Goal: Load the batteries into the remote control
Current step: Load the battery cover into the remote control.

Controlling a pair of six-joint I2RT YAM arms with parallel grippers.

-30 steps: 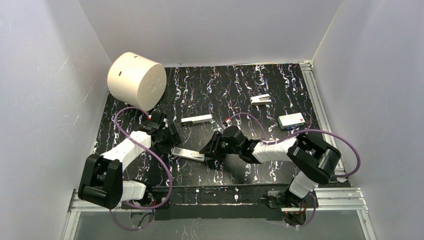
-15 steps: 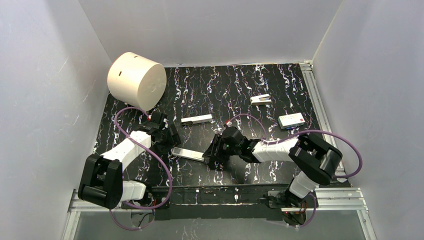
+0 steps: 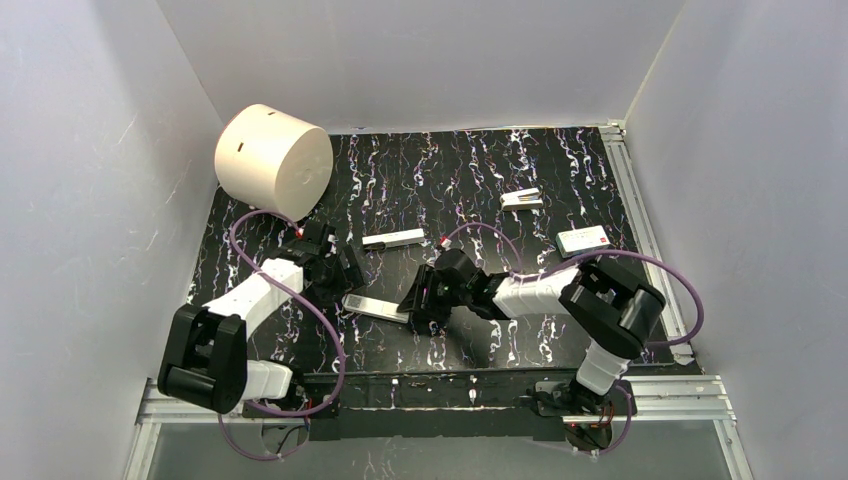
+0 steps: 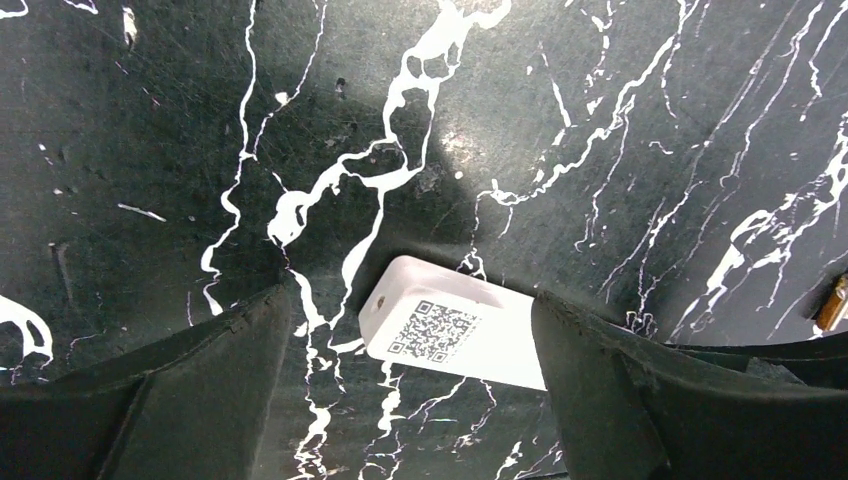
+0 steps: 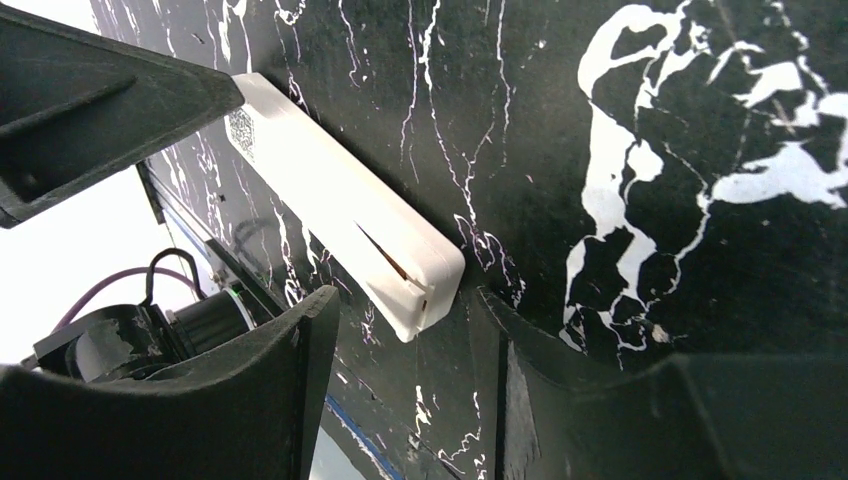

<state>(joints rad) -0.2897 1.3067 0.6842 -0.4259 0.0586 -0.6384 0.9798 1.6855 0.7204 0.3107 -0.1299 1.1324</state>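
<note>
Right gripper crept closer to the remote control by the near edge. Both it and left gripper gape wide around its ends; center up before squeezing imo.

Top view: both ends of the remote sat beside the fingers of my left gripper and right gripper; nearly all of it showed. Left wrist: one finger covered all but the QR end. An orange scrap was cut by the frame edge, unidentifiable. Right wrist: the remote's far end ran behind a dark block. A striped white piece was too small to identify.
</note>
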